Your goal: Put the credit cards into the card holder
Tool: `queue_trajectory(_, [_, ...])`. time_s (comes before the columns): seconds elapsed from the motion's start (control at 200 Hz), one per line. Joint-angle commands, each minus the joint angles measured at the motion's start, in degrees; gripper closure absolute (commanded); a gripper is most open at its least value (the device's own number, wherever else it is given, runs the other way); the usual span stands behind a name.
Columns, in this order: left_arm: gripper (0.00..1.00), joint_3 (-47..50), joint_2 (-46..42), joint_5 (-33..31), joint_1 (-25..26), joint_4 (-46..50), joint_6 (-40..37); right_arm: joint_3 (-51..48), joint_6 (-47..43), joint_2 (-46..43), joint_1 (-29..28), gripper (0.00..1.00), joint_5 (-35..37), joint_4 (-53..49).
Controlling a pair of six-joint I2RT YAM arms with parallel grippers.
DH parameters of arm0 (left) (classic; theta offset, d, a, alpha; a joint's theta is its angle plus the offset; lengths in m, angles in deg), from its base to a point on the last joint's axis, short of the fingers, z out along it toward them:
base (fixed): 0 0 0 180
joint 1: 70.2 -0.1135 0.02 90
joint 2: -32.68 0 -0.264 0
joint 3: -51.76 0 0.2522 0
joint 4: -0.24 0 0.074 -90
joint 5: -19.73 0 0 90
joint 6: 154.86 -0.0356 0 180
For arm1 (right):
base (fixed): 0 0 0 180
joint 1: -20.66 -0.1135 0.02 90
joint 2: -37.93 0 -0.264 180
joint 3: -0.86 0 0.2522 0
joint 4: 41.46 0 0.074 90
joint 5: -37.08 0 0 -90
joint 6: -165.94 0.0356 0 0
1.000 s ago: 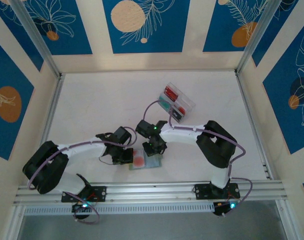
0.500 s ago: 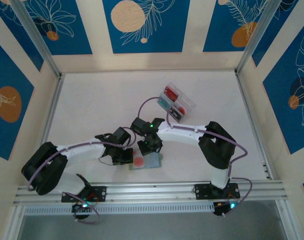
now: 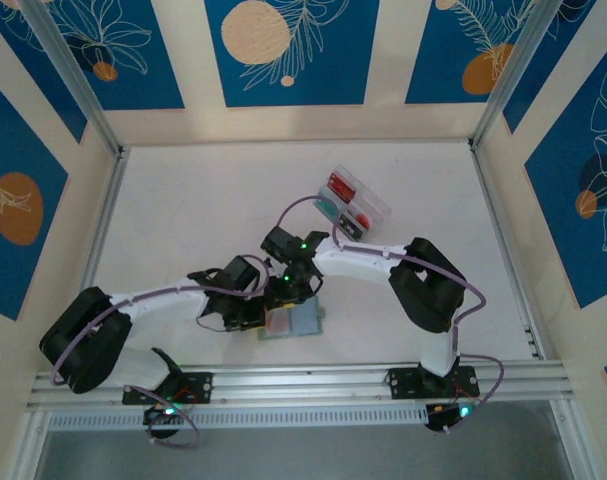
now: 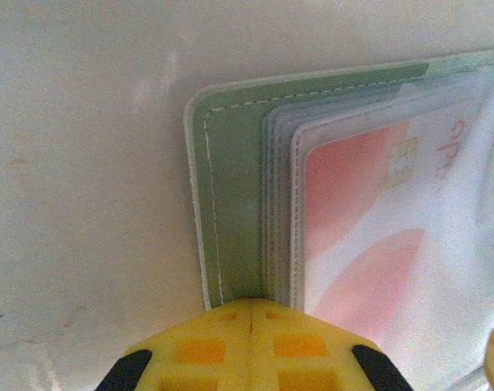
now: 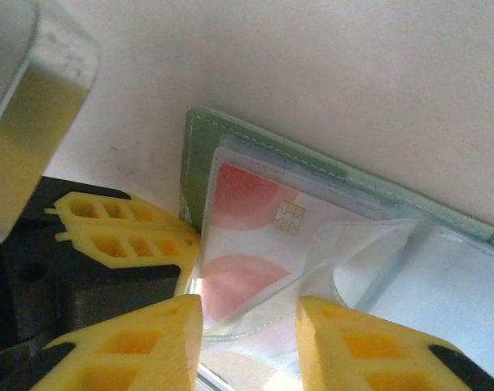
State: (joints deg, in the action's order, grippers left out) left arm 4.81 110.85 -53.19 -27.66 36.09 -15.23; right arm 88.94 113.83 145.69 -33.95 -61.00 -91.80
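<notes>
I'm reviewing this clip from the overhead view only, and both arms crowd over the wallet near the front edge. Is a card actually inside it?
Observer: Yes. The right wrist view shows a white card with red shapes, lying under a clear sleeve of the green wallet.
Operator: Is the right pincer gripping it?
Observer: No. The right pincer is open, with its fingers apart and the sleeve showing between them.
Operator: And the left one?
Observer: The left pincer is shut, with its tips at the wallet's edge. I cannot tell whether it pinches that edge.
</notes>
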Motion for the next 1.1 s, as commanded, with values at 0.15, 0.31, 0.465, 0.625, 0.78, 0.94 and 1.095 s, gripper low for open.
queue_trajectory(0.15, [0.88, 2.55, -6.31, -0.73, -0.7, 1.86, 2.92, -0.61, 0.18, -3.12, 0.09, 0.43, -11.34, 7.84])
queue_trajectory(0.31, [0.84, 4.68, -13.89, 0.07, -4.7, 5.09, 4.44, 1.54, -2.47, -4.21, 0.94, 0.32, -13.2, 6.65])
queue_trajectory(0.465, [0.83, 4.48, -19.66, 0.07, -6.88, 8.99, 5.25, 2.56, -3.97, -4.77, 2.3, 0.27, -16.4, 7.19])
queue_trajectory(0.625, [0.81, 1.16, -22.35, -0.25, -7.44, 13.5, 3.9, 3.99, -5.41, -7.84, 4.89, 0.31, -11.63, 3.95])
queue_trajectory(0.78, [0.81, -4.5, -19.86, -0.32, -6.49, 15.52, 1.5, 8.09, -7.94, -9.37, 10.21, 0.5, 4.26, -7.77])
queue_trajectory(0.94, [0.81, -10.91, -12.69, -1.57, -2.41, 13.08, 0.23, 10.02, -9.32, -11.05, 18.11, 0.53, 16.99, -14.58])
queue_trajectory(1.095, [0.83, -15.19, -3.63, -1.93, 0.2, 10.92, -2.71, 13.68, -12.11, -8.64, 24.8, 0.53, 28.44, -18.86])
